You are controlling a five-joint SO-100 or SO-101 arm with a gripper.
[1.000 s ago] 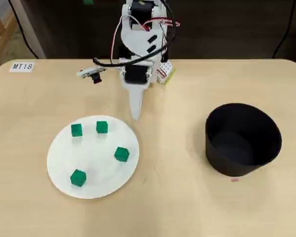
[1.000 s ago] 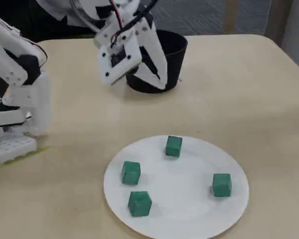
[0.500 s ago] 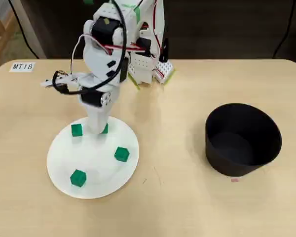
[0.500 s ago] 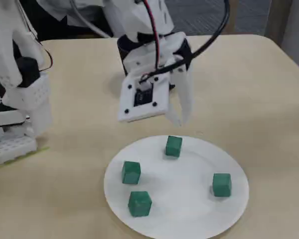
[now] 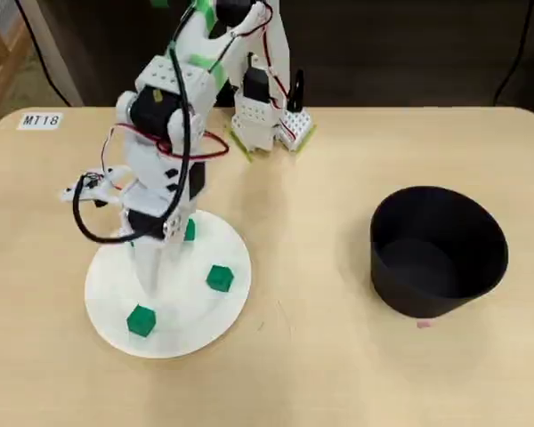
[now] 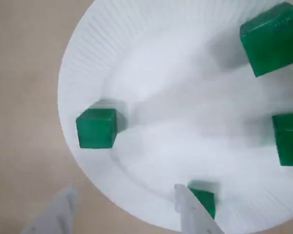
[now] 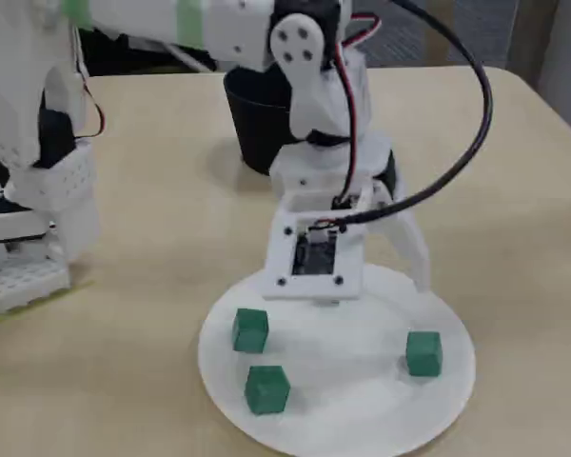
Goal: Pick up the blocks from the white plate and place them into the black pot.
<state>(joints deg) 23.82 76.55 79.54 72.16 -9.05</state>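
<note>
Blocks (image 5: 219,278) sit on the plate (image 5: 107,307) in your overhead view; the pot (image 5: 438,253) looks empty. Your wrist view shows four blocks still there and the gripper (image 6: 122,214) spread wide, holding nothing. Your fixed view shows three blocks; all four still need moving.

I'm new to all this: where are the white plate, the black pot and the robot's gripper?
white plate (image 5: 222,320): overhead view, bare rim.
black pot (image 5: 440,285): overhead view, outer wall.
gripper (image 6: 122,214): wrist view, gap between its fingertips.
</note>
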